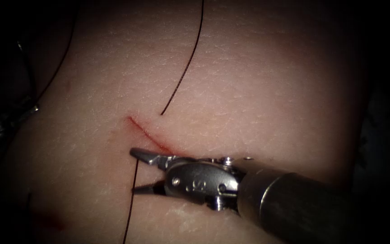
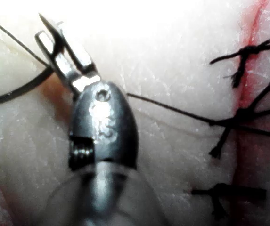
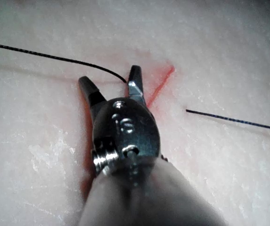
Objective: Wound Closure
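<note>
My right tool (image 1: 134, 171) reaches in from the right, its jaws open at the lower end of the cut (image 1: 147, 133). A thread (image 1: 131, 212) runs between the jaws, and neither jaw grips it. The right wrist view shows the same open jaws (image 3: 109, 75) with the thread (image 3: 54, 57) ending between them beside the red cut (image 3: 159, 84). A second thread (image 1: 187, 63) goes into the skin just right of the cut. My left tool (image 2: 47, 30) is shut on the curved needle (image 2: 17, 92) at one end of it. The needle lies over the tissue, not in it.
Three knotted stitches (image 2: 241, 117) cross the cut (image 2: 248, 42) in the left wrist view, and a thread (image 2: 172, 108) leads from them toward my left tool. Red fluid (image 1: 50, 221) stains the tissue at lower left. Another thread (image 1: 64, 56) curves along the dark left edge.
</note>
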Tool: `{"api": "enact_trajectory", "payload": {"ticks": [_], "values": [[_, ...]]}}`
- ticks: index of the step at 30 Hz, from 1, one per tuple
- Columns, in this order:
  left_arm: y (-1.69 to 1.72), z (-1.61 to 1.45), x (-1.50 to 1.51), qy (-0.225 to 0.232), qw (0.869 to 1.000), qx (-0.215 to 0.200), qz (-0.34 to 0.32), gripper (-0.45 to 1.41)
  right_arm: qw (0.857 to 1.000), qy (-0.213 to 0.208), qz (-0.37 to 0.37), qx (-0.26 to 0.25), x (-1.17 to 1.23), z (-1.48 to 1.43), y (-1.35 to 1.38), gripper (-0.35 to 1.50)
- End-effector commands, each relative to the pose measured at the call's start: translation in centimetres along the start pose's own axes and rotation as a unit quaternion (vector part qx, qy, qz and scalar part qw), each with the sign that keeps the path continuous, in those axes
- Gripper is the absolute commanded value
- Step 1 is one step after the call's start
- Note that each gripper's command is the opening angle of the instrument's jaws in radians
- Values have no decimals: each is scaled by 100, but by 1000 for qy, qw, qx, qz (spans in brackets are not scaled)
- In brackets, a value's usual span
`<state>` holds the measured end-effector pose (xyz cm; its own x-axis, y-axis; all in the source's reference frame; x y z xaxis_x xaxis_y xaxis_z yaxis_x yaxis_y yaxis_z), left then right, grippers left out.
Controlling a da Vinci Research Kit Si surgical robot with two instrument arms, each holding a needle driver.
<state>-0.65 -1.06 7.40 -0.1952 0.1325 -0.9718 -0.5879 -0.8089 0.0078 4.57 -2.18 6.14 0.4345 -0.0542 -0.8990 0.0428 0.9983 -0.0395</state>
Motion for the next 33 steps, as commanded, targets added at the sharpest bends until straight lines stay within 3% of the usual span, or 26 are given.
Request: {"api": "enact_trajectory", "payload": {"ticks": [1, 3, 5, 17, 23, 33], "values": [[8, 1, -8, 0, 1000, -1, -1, -45, 1000, 0, 0, 1, -9, 12, -1, 123], [8, 0, -8, 0, 1000, -1, -1, -45, 1000, 1, -1, 2, -12, 9, -3, 73], [8, -1, -7, 0, 1000, -1, -2, -45, 1000, 2, -2, 7, -13, 4, -5, -33], [7, 0, -7, 0, 1000, -2, -2, -45, 1000, 13, -11, 20, 19, -23, -31, -35], [8, 0, -7, 0, 1000, -1, -2, -45, 999, 15, -24, 36, 46, -35, -72, -35], [9, 0, -7, 0, 1000, -1, -1, -45, 996, 23, -34, 76, 81, -29, -143, -35]]}}
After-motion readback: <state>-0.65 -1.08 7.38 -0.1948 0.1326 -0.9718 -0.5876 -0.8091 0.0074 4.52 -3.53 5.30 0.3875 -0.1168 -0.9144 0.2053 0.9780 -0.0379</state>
